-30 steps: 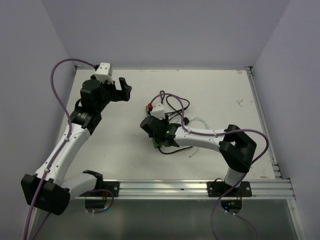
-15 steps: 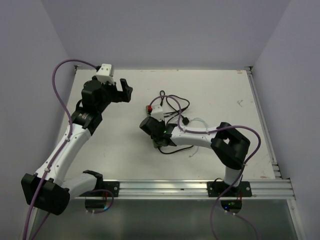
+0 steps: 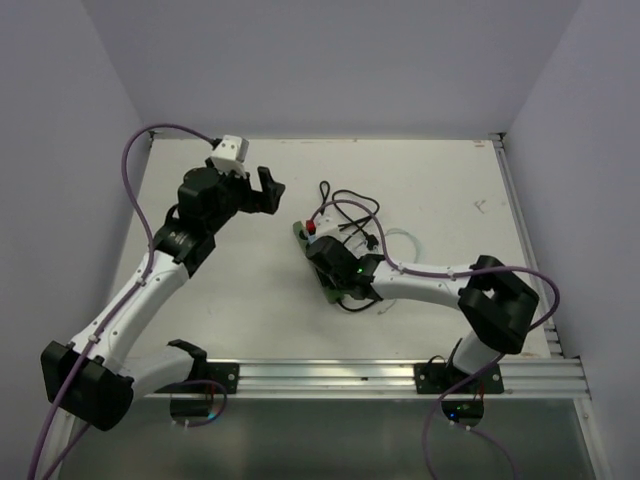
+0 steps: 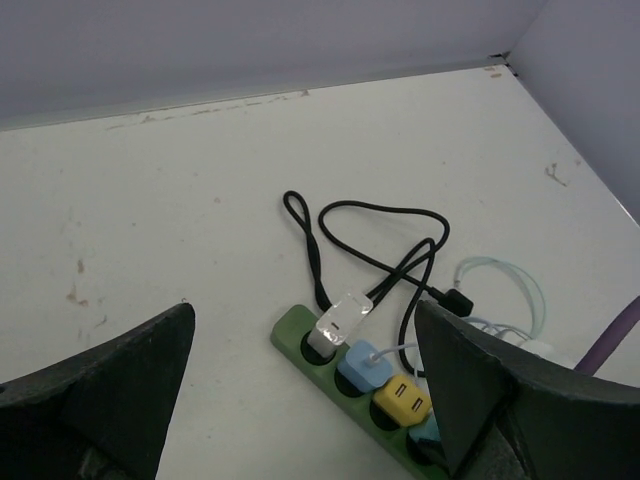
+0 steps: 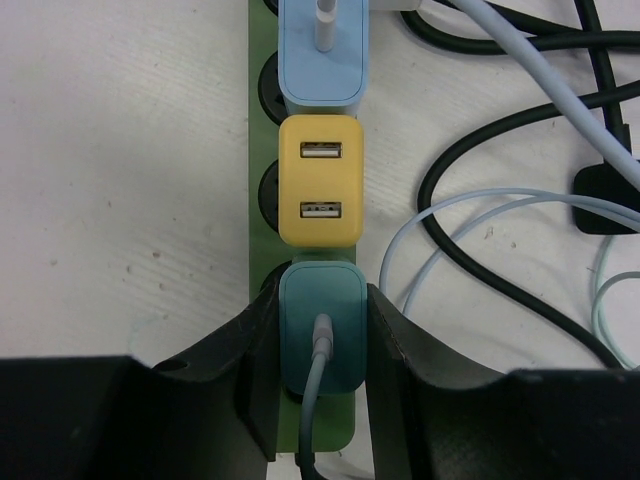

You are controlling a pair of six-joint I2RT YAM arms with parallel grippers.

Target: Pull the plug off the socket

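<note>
The green power strip (image 5: 256,225) lies mid-table and also shows in the top view (image 3: 300,231) and the left wrist view (image 4: 296,336). It holds a white plug (image 4: 338,325), a light blue plug (image 5: 322,60), a yellow USB plug (image 5: 320,180) and a teal plug (image 5: 320,335) with a grey cable. My right gripper (image 5: 320,300) is shut on the teal plug, one finger pressed on each side; it shows in the top view (image 3: 336,276) over the strip. My left gripper (image 3: 265,190) is open and empty, above the table left of the strip's far end.
A thin black cord (image 4: 370,230) lies in loops behind the strip. Pale blue and white cables (image 4: 505,290) curl on its right side. An aluminium rail (image 3: 400,375) runs along the near edge. Walls close in the table at the back and both sides.
My left arm has swung right, toward the strip's far end. My right gripper has shifted a little right and nearer along the strip, and its elbow has moved right.
</note>
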